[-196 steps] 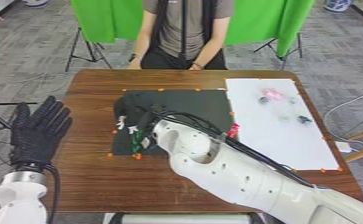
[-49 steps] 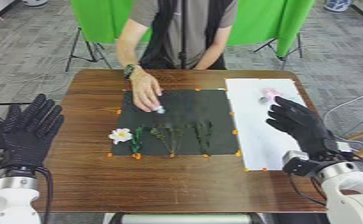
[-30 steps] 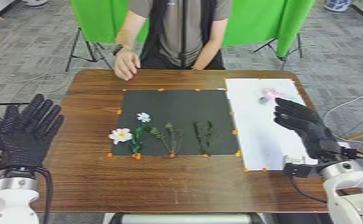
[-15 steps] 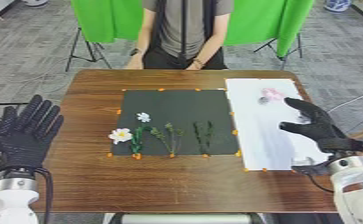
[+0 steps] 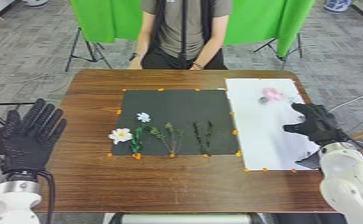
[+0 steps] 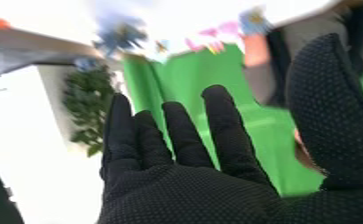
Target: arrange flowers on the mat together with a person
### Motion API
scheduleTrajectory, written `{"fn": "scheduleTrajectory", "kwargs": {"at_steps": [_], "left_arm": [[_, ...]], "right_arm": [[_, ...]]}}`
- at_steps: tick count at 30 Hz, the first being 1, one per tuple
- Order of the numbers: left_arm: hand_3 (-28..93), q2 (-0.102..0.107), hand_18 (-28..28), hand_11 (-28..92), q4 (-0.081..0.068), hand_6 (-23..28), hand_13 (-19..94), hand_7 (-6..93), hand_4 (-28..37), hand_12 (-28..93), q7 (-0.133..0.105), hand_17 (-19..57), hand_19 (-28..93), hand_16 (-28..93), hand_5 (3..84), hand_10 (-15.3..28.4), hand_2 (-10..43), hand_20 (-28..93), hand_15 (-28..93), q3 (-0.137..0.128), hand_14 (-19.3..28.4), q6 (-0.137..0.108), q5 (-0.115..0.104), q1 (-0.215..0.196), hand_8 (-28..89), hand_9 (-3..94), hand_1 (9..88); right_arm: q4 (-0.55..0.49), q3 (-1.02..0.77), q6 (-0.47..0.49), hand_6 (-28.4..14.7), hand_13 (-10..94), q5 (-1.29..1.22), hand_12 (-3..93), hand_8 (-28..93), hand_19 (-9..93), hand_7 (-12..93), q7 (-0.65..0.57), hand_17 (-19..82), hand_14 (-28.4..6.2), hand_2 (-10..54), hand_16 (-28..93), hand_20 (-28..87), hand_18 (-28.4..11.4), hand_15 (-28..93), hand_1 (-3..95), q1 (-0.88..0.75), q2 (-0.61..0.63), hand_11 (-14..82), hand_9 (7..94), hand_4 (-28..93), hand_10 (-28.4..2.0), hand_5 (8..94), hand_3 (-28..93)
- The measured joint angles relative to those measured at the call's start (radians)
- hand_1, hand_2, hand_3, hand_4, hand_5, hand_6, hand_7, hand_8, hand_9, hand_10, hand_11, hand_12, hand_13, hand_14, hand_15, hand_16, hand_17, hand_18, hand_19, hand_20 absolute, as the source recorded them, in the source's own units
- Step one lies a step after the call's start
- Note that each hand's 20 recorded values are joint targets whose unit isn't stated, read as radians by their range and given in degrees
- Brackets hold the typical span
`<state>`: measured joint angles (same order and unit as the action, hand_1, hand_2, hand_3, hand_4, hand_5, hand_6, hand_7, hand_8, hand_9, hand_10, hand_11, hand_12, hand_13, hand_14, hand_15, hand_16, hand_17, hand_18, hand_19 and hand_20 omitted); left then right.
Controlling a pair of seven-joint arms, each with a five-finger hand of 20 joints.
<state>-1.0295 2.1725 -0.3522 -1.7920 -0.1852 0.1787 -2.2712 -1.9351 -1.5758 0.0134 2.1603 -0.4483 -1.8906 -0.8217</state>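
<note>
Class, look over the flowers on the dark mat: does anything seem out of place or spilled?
The larger white flower looks slightly off: it overhangs the mat's left edge, whereas the smaller one lies fully inside. I see nothing spilled.

No words, labels, brands, numbers or signs are legible from the head or right wrist camera.

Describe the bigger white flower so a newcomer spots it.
On the brown table, find the dark mat, near part of its left edge. The bigger white flower lies there, just left of a green stem. Its yellow centre and size distinguish it from the smaller white flower.
</note>
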Motion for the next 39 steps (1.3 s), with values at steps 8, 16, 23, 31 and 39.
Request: {"fn": "scheduleTrajectory", "kwargs": {"at_steps": [8, 16, 23, 31, 39], "left_arm": [[66, -0.001, 10.7, 16, 0.003, 7.9, 22, 12.3, -28.3, 6, -0.005, -5.5, 25, -7, 41.1, 12.7, 14.8, 9, 20, 0.004, 11.6, -0.017, -0.012, -0.004, -10, 32.8, 26.1], [66, -0.001, 10.7, 16, 0.005, 8.0, 22, 12.4, -28.3, 6, -0.004, -5.5, 25, -7, 41.2, 12.8, 14.9, 9, 21, 0.006, 11.8, -0.03, -0.014, -0.005, -10, 32.7, 26.2], [67, -0.001, 10.7, 16, 0.006, 8.0, 22, 12.4, -28.3, 6, -0.006, -5.4, 25, -7, 41.3, 13.0, 14.8, 9, 21, 0.003, 11.8, -0.034, -0.019, -0.006, -10, 32.7, 26.1], [67, -0.001, 10.6, 16, 0.008, 8.2, 23, 12.5, -28.3, 6, -0.008, -5.3, 25, -7, 41.4, 13.2, 14.7, 9, 21, -0.002, 11.8, -0.037, -0.021, -0.006, -10, 32.8, 26.0], [67, -0.001, 10.6, 16, 0.008, 8.2, 23, 12.5, -28.3, 6, -0.009, -5.3, 25, -7, 41.4, 13.3, 14.7, 9, 21, -0.001, 11.8, -0.037, -0.024, -0.006, -10, 32.8, 26.1]], "right_arm": [[0.165, 0.11, -0.08, -3.6, 20, -0.067, 15.2, -12, 44, 19, -0.016, 12, -13.3, 0.7, 12, 10, -12.5, 16, 38.2, 0.127, 0.03, 3.9, 26.8, -28, -16.5, 31.5, 78], [0.205, 0.147, -0.053, -1.8, 34, -0.084, 16.4, -14, 61, 21, -0.128, 16, -11.5, 6.7, 16, 17, -15.2, 37, 45.6, 0.172, 0.045, 12.5, 38.9, -28, -14.7, 37.0, 79], [0.208, 0.142, -0.039, 1.8, 48, -0.082, 28.2, -16, 64, 24, -0.157, 22, -4.3, 0.2, 39, 28, -14.3, 44, 60.0, 0.19, 0.048, 21.0, 54.1, -28, -8.6, 45.8, 71], [0.221, 0.184, -0.1, 3.8, 56, -0.05, 49.7, -7, 72, 36, -0.161, 26, -3.9, -1.0, 52, 36, -14.1, 53, 64.5, 0.203, 0.059, 21.5, 67.1, -28, -6.0, 57.7, 67], [0.198, 0.206, -0.133, 3.3, 57, -0.015, 49.9, -7, 77, 43, -0.143, 26, -4.4, -1.6, 53, 31, -13.7, 54, 64.4, 0.187, 0.065, 22.0, 67.9, -28, -6.0, 58.2, 68]]}}
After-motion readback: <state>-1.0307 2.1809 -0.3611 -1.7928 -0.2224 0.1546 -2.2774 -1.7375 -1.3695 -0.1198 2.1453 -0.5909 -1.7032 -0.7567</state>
